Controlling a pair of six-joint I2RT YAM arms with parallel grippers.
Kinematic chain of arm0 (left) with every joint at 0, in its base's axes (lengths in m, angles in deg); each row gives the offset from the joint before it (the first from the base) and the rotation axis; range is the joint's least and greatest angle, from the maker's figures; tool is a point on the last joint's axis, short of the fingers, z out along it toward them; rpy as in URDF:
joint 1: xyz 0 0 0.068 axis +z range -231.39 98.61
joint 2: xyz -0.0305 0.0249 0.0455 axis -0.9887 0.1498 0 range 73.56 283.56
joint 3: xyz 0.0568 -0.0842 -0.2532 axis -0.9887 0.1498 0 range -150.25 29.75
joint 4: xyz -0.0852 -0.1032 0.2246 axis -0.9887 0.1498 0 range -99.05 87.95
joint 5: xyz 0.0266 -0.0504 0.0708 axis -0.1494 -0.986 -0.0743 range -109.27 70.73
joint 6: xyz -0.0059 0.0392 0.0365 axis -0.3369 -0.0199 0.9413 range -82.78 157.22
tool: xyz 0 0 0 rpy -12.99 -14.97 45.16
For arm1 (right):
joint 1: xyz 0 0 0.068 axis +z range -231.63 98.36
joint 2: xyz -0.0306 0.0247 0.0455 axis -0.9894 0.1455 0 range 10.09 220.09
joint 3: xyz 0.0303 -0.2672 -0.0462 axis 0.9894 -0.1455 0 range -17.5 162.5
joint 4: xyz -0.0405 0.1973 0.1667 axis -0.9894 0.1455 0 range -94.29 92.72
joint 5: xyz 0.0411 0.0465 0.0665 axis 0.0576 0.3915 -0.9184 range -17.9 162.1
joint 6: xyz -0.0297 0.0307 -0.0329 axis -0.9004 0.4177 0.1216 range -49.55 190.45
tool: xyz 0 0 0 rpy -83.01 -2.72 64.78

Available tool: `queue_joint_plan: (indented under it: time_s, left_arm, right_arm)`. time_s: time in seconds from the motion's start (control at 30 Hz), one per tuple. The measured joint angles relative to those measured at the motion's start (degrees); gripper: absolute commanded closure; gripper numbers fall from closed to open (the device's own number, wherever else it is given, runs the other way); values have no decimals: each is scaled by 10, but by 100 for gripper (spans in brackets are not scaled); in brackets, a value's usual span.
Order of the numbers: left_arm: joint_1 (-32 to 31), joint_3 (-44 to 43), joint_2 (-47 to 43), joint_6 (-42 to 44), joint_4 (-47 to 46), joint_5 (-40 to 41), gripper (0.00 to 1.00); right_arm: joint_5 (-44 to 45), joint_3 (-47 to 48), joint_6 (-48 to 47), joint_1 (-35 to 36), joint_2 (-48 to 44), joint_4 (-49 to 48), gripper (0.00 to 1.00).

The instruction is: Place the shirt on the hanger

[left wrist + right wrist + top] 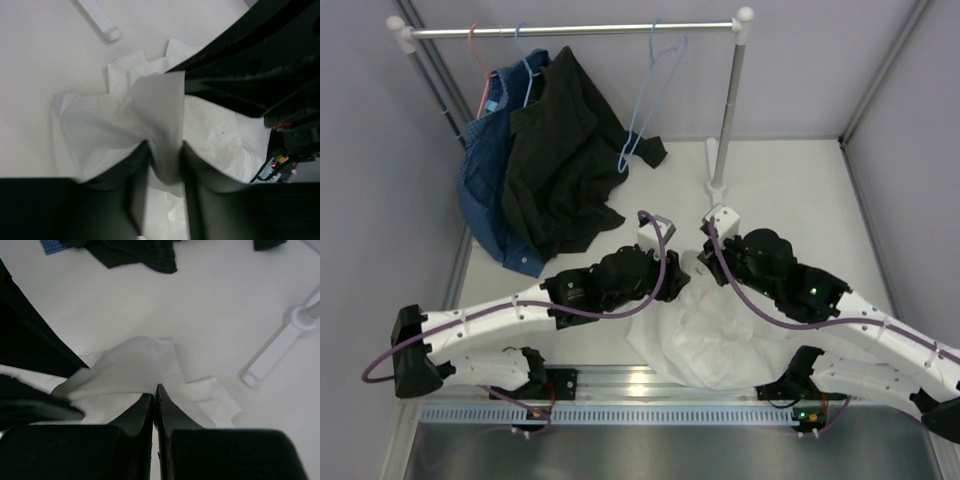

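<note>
The white shirt lies crumpled on the table's near middle, partly under both arms. My left gripper is partly open around a raised fold of the shirt, which stands between its fingers. My right gripper is close beside it, its jaws pressed together on the shirt's edge at their tips. The light-blue wire hanger hangs from the rail at the back, far from both grippers.
A blue denim garment and a black garment hang at the back left and spill onto the table. A pink hanger hangs there too. The rack's white post and foot stand behind my grippers.
</note>
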Motion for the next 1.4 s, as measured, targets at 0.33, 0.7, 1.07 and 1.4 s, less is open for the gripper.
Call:
queue_joint_plan:
  time_s: [0.33, 0.7, 1.07, 1.4]
  left_arm:
    - [10, 25, -142, 25, 20, 102, 2]
    - [254, 45, 1, 75, -120, -325, 2]
    - [230, 89, 227, 21, -308, -644, 2]
    - [101, 180, 299, -182, -592, -662, 100]
  right_arm:
    - [62, -19, -1, -2, -289, -3, 100]
    - [-122, 18, -34, -2, -388, 83, 100]
    - [-150, 70, -47, -2, -365, 140, 99]
    - [-145, 42, -40, -2, -327, 174, 100]
